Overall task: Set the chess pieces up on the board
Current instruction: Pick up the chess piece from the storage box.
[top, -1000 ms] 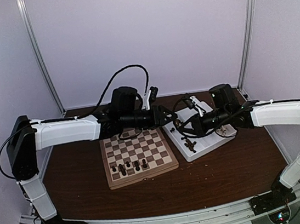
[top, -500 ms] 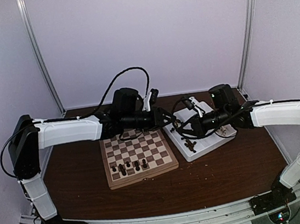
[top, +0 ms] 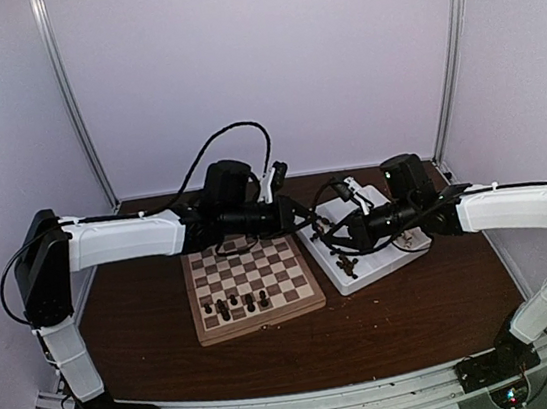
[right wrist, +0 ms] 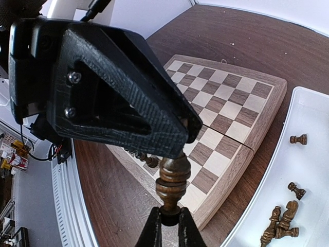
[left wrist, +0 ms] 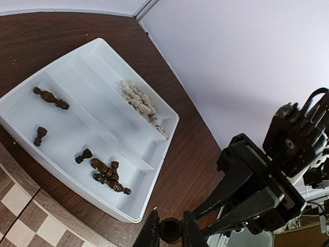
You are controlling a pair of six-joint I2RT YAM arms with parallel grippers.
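Observation:
A dark brown chess piece (right wrist: 173,177) hangs in the air between both grippers, above the gap between the board (top: 252,268) and the white tray (top: 374,260). My right gripper (right wrist: 169,226) is shut on its narrow end. My left gripper (left wrist: 170,231) is shut on its other end, which shows end-on as a round dark disc (left wrist: 170,226). In the top view the left gripper (top: 306,218) and the right gripper (top: 330,232) meet tip to tip. Several dark pieces (top: 246,302) stand on the board's near row. More dark pieces (left wrist: 108,172) lie in the tray.
The tray (left wrist: 128,206) also holds pale cream pieces (left wrist: 141,105) in a far compartment. The board's edge (right wrist: 257,154) lies close to the tray's rim (right wrist: 308,98). Brown table (top: 410,318) surrounds both. Cables loop over the left wrist (top: 234,134).
The two grippers have barely moved, the left one closing on the piece. Board and tray have not moved.

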